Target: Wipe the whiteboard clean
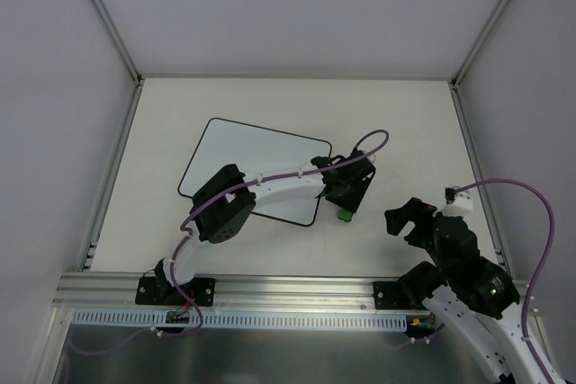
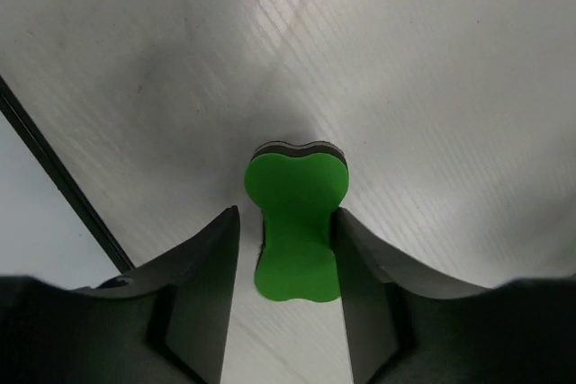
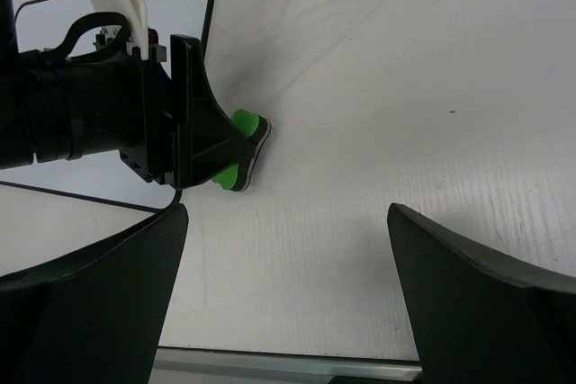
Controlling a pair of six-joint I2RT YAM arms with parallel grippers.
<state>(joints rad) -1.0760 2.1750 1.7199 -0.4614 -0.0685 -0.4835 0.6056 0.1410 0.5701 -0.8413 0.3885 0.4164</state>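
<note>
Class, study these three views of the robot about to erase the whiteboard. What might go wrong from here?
1. The green eraser sits off-centre in the open left pincer, nearer one side; closing may twist it.
2. It lies on the table beside the black edge of the whiteboard; sliding it across could snag that edge and shove the board.
3. The right pincer hangs open, away from the board, so nothing steadies it.

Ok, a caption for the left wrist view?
Left pincer straddling the green eraser block on the table, whiteboard edge at left.
</note>
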